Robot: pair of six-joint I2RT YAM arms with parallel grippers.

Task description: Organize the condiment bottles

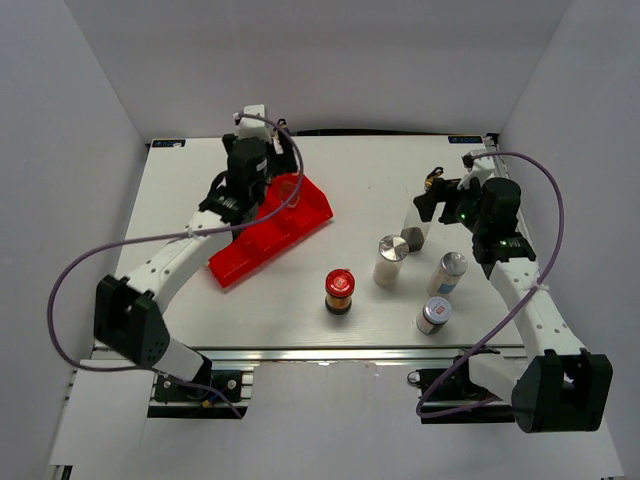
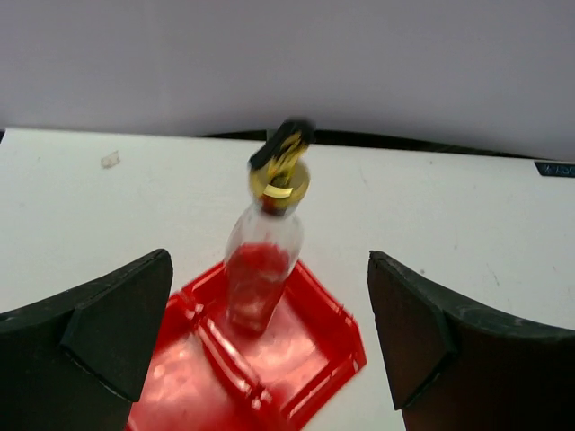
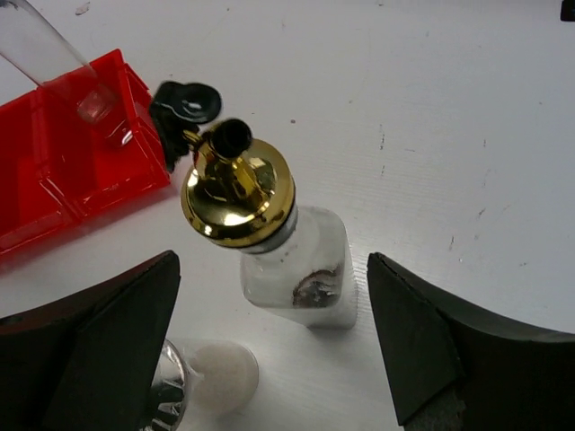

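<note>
My right pincer (image 3: 269,341) is released. The glass bottle (image 3: 301,269) stands upright on the desk (image 3: 467,135) between its fingers, mid-frame in the wrist view, long axis pointing up at the camera. My left pincer (image 2: 269,341), also released, faces the other bottle (image 2: 260,260), which stands in the tray (image 2: 314,359).

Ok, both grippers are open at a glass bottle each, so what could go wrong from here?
The right gripper straddles the glass bottle on the table; a white shaker stands close beside one finger, so closing might knock it. The left gripper brackets the tall bottle in the red tray; pulling away could clip its gold pourer and tip it.
</note>
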